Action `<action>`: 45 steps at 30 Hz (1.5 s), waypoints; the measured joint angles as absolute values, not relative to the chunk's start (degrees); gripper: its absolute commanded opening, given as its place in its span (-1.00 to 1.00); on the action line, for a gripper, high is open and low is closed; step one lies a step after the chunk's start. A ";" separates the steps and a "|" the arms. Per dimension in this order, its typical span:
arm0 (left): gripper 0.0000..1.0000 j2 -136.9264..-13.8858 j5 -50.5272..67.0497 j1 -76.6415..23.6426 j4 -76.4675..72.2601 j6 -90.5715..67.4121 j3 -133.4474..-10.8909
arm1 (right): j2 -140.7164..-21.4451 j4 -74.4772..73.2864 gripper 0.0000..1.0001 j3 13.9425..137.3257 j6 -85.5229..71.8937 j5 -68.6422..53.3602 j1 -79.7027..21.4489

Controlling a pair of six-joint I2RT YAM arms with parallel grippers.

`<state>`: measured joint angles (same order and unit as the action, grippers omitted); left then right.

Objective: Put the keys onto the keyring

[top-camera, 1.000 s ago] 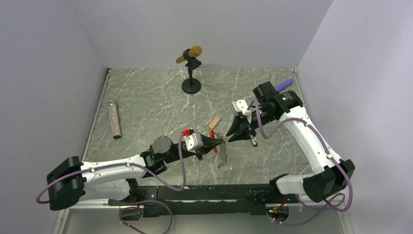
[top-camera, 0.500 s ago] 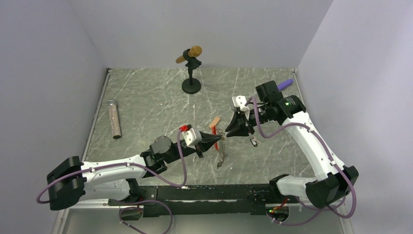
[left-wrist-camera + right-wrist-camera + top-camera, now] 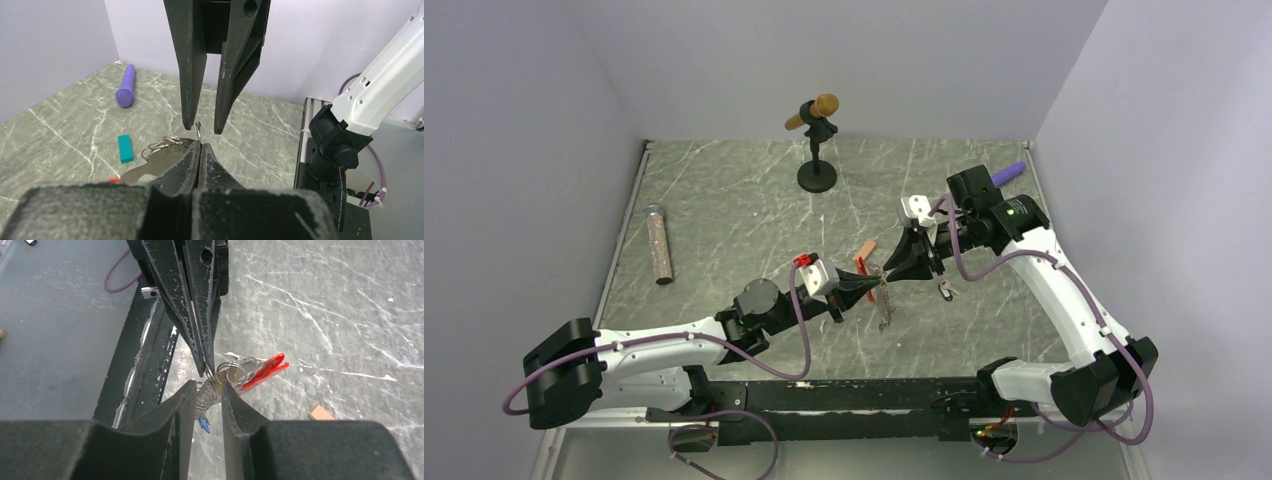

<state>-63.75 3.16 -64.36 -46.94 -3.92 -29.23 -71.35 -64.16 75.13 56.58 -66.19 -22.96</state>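
Note:
The keyring (image 3: 879, 296) hangs over the table's middle: a red clip (image 3: 262, 371), silvery rings (image 3: 162, 146), a coiled silvery chain (image 3: 209, 394) and a blue tag (image 3: 203, 424). My left gripper (image 3: 875, 285) is shut on a thin ring wire of it, which pokes out at its tips (image 3: 200, 145). My right gripper (image 3: 891, 271) is open, its fingertips (image 3: 192, 386) on either side of the chain, tip to tip with the left gripper. One tiny black-headed key (image 3: 946, 291) lies on the table, right of both grippers.
A tan block (image 3: 865, 250) lies just behind the grippers. A teal block (image 3: 125, 148) lies near the keyring. A purple stick (image 3: 1009, 172) is at the back right, a glitter tube (image 3: 658, 243) at the left, and a stand with a brown head (image 3: 817, 150) at the back.
My right gripper has barely moved, still beside the keyring. My left gripper has barely moved, still holding the keyring.

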 measured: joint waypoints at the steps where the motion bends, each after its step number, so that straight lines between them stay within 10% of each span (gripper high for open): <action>1: -1.00 -63.75 3.16 -64.36 -46.94 -3.95 -29.23 | -71.55 -64.49 -0.46 75.13 56.97 -66.52 -23.03; 12: -1.00 -63.94 4.27 -64.40 -46.57 -3.55 -29.23 | -73.12 -66.98 -1.00 75.16 58.54 -68.27 -23.44; 16: -1.00 -63.94 5.08 -64.38 -45.91 -2.33 -29.23 | -74.48 -69.32 -0.30 76.05 59.24 -68.29 -23.44; 19: -1.00 -63.94 5.58 -64.38 -45.28 -1.02 -29.23 | -75.57 -70.63 -0.27 76.86 59.72 -68.71 -23.44; 24: -1.00 -63.94 6.42 -64.38 -44.60 0.49 -29.23 | -75.66 -70.72 -0.97 76.86 59.37 -69.06 -23.44; 28: -1.00 -63.94 6.39 -64.31 -44.53 1.06 -29.23 | -75.66 -70.59 -1.00 76.86 57.89 -69.06 -23.46; 34: -1.00 -63.88 6.52 -64.23 -44.53 1.48 -29.23 | -75.64 -67.83 -0.04 76.82 52.77 -68.36 -23.49; 45: -1.00 -59.81 10.15 -63.83 -45.47 5.65 -25.26 | -75.24 -70.46 -0.03 78.91 56.60 -68.16 -21.08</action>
